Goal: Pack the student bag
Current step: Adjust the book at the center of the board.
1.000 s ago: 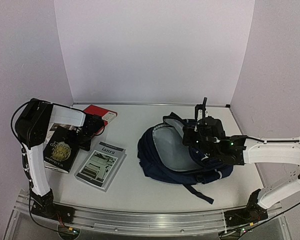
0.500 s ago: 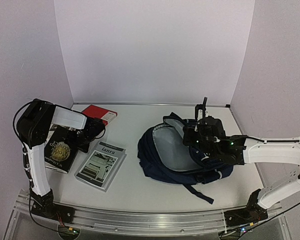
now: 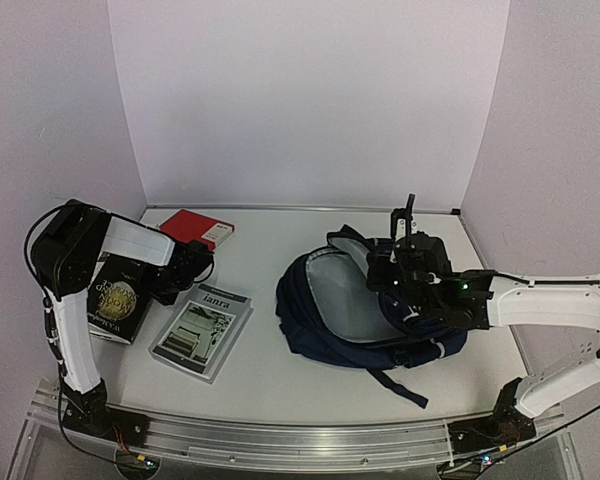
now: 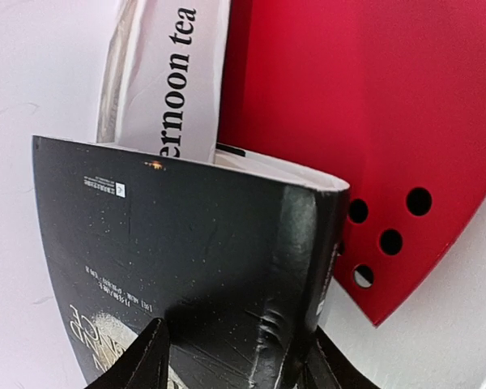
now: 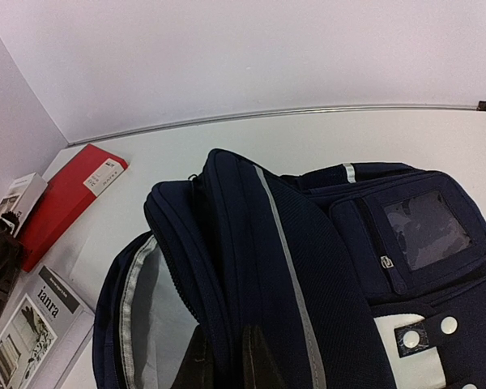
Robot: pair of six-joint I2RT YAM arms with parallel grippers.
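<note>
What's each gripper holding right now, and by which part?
Right gripper: student bag, pinched at the opening's rim. Left gripper: straddling the black book at its edge; firm grip cannot be told.

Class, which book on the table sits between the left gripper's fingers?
The black book, gold-emblemed: the left gripper straddles its edge. The red book and grey book lie outside it.

The student bag [image 3: 320,320] is navy with thin grey stripes and pale grey lining. The black book [image 3: 115,300] bears a gold emblem. The red book [image 3: 198,227] is white-labelled, the counter [image 3: 280,380] white.
</note>
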